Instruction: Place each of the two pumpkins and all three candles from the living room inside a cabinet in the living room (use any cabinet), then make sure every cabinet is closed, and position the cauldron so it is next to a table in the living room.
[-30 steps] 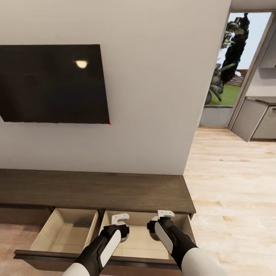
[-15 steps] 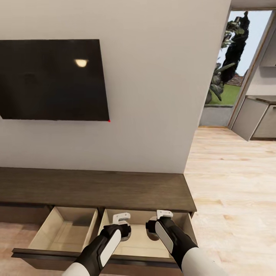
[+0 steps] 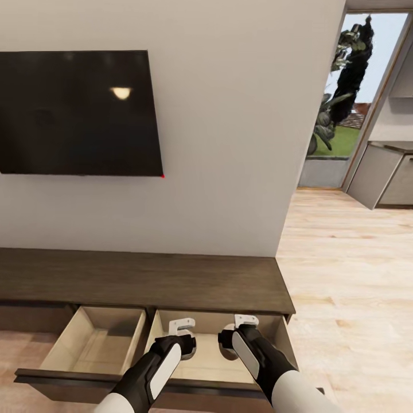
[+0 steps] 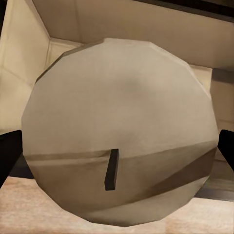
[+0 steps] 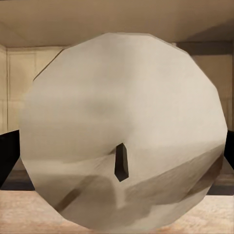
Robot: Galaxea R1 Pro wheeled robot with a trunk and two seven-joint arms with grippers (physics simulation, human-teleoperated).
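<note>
We stand facing the cabinet, a long low dark-brown unit set against the pale wall beneath a black wall-mounted screen. Two of its drawers are pulled out, exposing pale wood interiors: the left drawer and the right drawer.

Both our arms reach forward over the right drawer. The left gripper is over the drawer's left portion, and the right gripper is over its right portion; the two are near each other but apart.

In the left wrist view, a candle sits between the dark fingers seen at both edges of the frame. Its flat grey-beige top faces the camera, with the short dark wick visible. The jaws are clamped on its sides. Behind it we see the drawer's pale walls and floor.

In the right wrist view, a second candle is held likewise, its wick toward the camera and the jaws closed against its sides, with the drawer interior behind.

To the right, light wood floor extends to a doorway with greenery beyond.
</note>
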